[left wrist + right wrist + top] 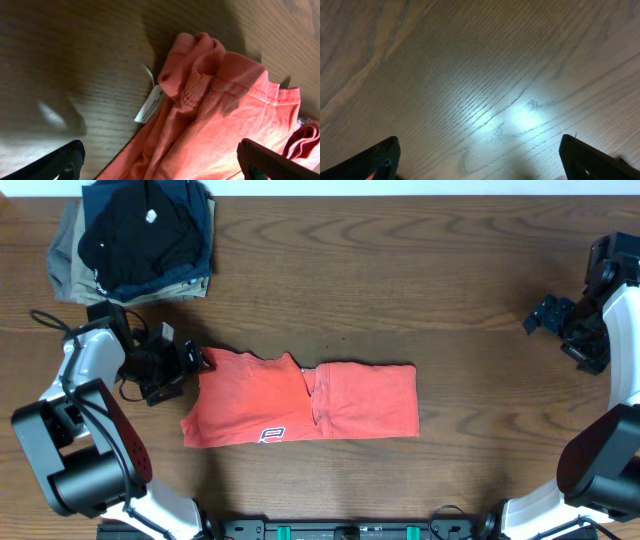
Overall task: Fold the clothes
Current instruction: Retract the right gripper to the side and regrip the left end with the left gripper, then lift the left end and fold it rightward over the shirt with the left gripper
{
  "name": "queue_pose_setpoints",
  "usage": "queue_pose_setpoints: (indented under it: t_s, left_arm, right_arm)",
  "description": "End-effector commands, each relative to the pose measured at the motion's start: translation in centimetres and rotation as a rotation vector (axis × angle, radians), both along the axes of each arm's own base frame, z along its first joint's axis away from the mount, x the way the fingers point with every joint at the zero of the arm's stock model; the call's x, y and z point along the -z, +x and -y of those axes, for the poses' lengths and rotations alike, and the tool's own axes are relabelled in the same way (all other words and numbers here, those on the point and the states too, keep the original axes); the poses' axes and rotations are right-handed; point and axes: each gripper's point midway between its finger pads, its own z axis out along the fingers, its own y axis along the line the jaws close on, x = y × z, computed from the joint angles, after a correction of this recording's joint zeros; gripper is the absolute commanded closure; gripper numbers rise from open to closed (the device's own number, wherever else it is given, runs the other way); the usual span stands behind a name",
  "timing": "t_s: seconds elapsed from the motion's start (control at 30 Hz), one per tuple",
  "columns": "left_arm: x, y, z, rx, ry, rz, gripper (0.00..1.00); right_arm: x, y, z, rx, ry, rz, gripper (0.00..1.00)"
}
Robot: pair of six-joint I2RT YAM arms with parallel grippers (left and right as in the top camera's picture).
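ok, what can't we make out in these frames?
1. Coral-red soft T-shirt: any front print hidden by its own folds, overhead.
2. Small white logo near its hem: too small to read, overhead.
3. White care tag: print blurred, left wrist.
4. Folded black, navy and khaki garment stack: lower layers covered by the black one, overhead.

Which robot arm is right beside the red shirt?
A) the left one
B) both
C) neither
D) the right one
A: the left fingers sit open at the shirt's edge, while the right fingers hang over bare table, far away.
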Motion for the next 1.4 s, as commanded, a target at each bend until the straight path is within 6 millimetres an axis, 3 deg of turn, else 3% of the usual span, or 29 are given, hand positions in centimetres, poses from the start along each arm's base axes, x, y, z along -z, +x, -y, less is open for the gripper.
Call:
queue_pose_setpoints:
  t_s: [0.0, 0.13, 0.57, 0.7, 0.83, 0.9, 1.07, 1.1, 1.23, 1.37]
  left_arm:
    - [-0.2, 0.3, 1.4, 0.081, -0.082, 0.064, 0.02]
    - [0.0, 0.4, 2.4, 0.126, -0.127, 0.086, 0.02]
    - [3.8, -1.9, 4.5, 0.18, -0.175, -0.013, 0.0]
    - [3.6, -2.7, 4.8, 0.177, -0.193, -0.052, 0.3]
    - [3.6, -3.4, 4.8, 0.179, -0.188, -0.087, 0.34]
    - [3.7, -3.6, 4.7, 0.18, -0.183, -0.096, 0.42]
    - [3.5, -4.1, 4.8, 0.17, -0.188, -0.128, 0.9]
    - [3.6, -4.2, 4.7, 0.16, -0.184, -0.138, 0.94]
    - [3.7, -4.4, 3.8, 0.088, -0.124, -0.21, 0.94]
    - [2.2, -4.0, 2.9, 0.061, -0.077, -0.23, 0.94]
  right_arm:
    - [-0.4, 0.0, 0.2, -0.001, -0.003, 0.009, 0.01]
    - [-0.4, 0.0, 0.2, -0.001, -0.003, 0.009, 0.01]
    - [-0.4, 0.0, 0.2, -0.001, -0.003, 0.009, 0.01]
    - [-0.4, 0.0, 0.2, -0.001, -0.003, 0.009, 0.01]
    - [-0.4, 0.0, 0.2, -0.001, -0.003, 0.009, 0.01]
    - [-0.4, 0.0, 0.2, -0.001, -0.003, 0.009, 0.01]
    - [-0.4, 0.0, 0.2, -0.001, -0.003, 0.009, 0.01]
    - [-0.4, 0.0, 0.2, -0.001, -0.003, 0.009, 0.01]
    - [-0.4, 0.0, 0.2, -0.001, -0.003, 0.009, 0.01]
    - [-0.4, 0.0, 0.2, -0.001, -0.003, 0.009, 0.01]
